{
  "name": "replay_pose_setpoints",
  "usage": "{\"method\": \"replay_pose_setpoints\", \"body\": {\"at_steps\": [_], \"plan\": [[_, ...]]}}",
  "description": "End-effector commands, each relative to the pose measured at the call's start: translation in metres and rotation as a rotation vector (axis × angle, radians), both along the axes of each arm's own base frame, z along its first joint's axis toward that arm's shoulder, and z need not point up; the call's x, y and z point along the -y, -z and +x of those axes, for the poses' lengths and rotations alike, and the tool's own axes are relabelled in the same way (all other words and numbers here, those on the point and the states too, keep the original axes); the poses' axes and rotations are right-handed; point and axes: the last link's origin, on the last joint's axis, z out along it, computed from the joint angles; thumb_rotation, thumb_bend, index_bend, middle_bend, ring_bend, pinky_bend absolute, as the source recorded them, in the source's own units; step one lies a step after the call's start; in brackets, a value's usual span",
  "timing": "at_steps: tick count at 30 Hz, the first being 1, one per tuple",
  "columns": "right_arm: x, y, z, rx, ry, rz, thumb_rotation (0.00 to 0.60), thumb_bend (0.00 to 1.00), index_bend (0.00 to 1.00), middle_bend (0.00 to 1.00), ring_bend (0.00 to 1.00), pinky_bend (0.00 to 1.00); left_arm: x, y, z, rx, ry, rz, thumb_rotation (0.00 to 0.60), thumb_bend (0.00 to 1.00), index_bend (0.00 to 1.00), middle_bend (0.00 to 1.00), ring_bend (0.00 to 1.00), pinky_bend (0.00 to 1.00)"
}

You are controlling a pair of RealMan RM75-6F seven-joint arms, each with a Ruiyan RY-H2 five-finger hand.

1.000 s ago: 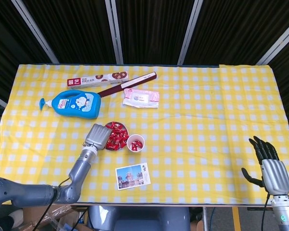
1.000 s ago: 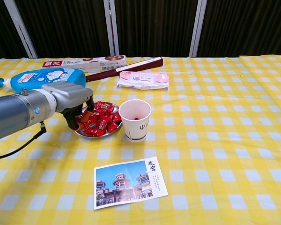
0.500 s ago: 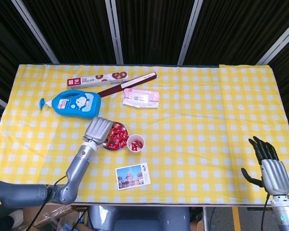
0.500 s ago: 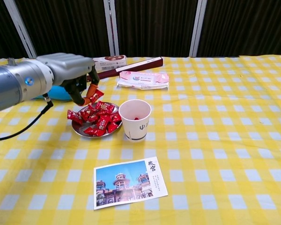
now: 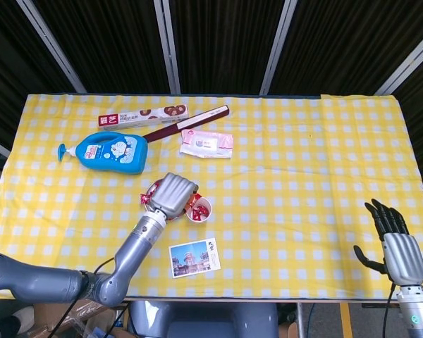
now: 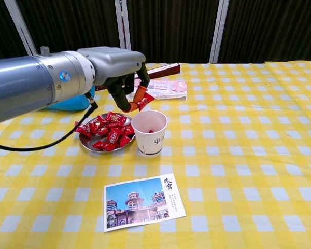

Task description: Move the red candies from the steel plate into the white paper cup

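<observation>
Red candy [image 6: 144, 100] pinched in left hand [image 6: 125, 78] fingers above white paper cup [image 6: 150, 132] rim; right hand [image 5: 393, 239] fingers spread wide.

Cup [image 6: 150, 132] right of plate [image 6: 88, 144]; postcard [image 6: 144, 201] in front.

Red candies [image 6: 106, 134], white paper cup [image 6: 150, 133], blue bottle [image 5: 111, 153], yellow-and-white checked tablecloth [image 5: 296, 176].

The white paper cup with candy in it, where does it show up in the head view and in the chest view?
Head view: white paper cup, left of centre, partly under the left hand.
Chest view: cup, left of centre, just right of the steel plate.
Shared landmark: the picture postcard, on the near side of the cup.
</observation>
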Motion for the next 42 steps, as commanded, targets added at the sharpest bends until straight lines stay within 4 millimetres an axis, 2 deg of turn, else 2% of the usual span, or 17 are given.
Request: {"method": "replay_pose_setpoints", "body": {"at_steps": [1,6,11,19,25,28,31,35,42], "plan": [[0.0,0.0,0.0,0.0,-0.003,0.001,0.6,0.39,0.0,0.0,0.0,0.0,0.003,0.011,0.003,-0.022,0.005,-0.017,0.6,0.45,0.61,0.93,0.99,0.97],[0.0,0.0,0.001,0.001,-0.009,0.001,0.6,0.39,0.0,0.0,0.0,0.0,0.005,0.023,0.004,-0.033,-0.007,-0.037,0.6,0.33,0.53,0.91,0.98,0.97],[0.0,-0.001,0.001,0.003,-0.009,0.001,0.6,0.39,0.0,0.0,0.0,0.0,0.004,0.025,0.006,-0.018,-0.017,-0.033,0.6,0.27,0.48,0.9,0.98,0.97],[-0.001,-0.001,0.001,-0.005,-0.015,0.0,0.6,0.39,0.0,0.0,0.0,0.0,-0.006,-0.001,0.003,0.069,-0.036,0.035,0.6,0.26,0.42,0.88,0.97,0.97],[-0.001,0.0,0.001,-0.028,-0.028,-0.008,0.6,0.39,0.0,0.0,0.0,0.0,-0.022,-0.019,-0.027,0.02,-0.102,0.101,0.6,0.23,0.4,0.87,0.96,0.97],[0.0,0.0,0.001,-0.028,-0.025,-0.009,0.6,0.39,0.0,0.0,0.0,0.0,-0.027,-0.02,-0.041,-0.018,-0.134,0.106,0.6,0.17,0.39,0.87,0.96,0.97],[0.0,0.001,0.001,-0.027,-0.023,-0.007,0.6,0.39,0.0,0.0,0.0,0.0,-0.03,-0.017,-0.059,-0.095,-0.173,0.096,0.6,0.15,0.38,0.87,0.96,0.97],[0.0,0.001,0.0,-0.028,-0.022,-0.004,0.6,0.39,0.0,0.0,0.0,0.0,-0.029,-0.007,-0.073,-0.169,-0.202,0.064,0.6,0.15,0.38,0.87,0.96,0.97],[0.001,0.001,0.0,-0.025,-0.018,-0.005,0.6,0.39,0.0,0.0,0.0,0.0,-0.024,0.012,-0.073,-0.197,-0.194,0.015,0.6,0.15,0.39,0.88,0.96,0.97]]}}
